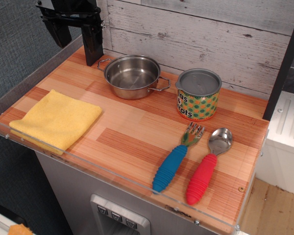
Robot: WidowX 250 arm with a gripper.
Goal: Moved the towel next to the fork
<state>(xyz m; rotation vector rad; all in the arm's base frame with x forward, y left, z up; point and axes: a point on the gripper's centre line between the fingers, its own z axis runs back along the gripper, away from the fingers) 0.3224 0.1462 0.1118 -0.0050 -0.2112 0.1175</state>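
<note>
The folded yellow towel (56, 119) lies flat at the front left corner of the wooden table. The fork (176, 157) with the ribbed blue handle lies at the front right, tines pointing away from the front edge. It is far from the towel. My black gripper (74, 41) hangs at the back left, above the table's far corner, well behind the towel. Its two fingers stand apart and hold nothing.
A steel pot (133, 76) stands at the back middle. A tin can (198, 95) with dotted label stands right of it. A red-handled spoon (208, 166) lies right beside the fork. A clear rim (137, 183) edges the table; a plank wall stands behind.
</note>
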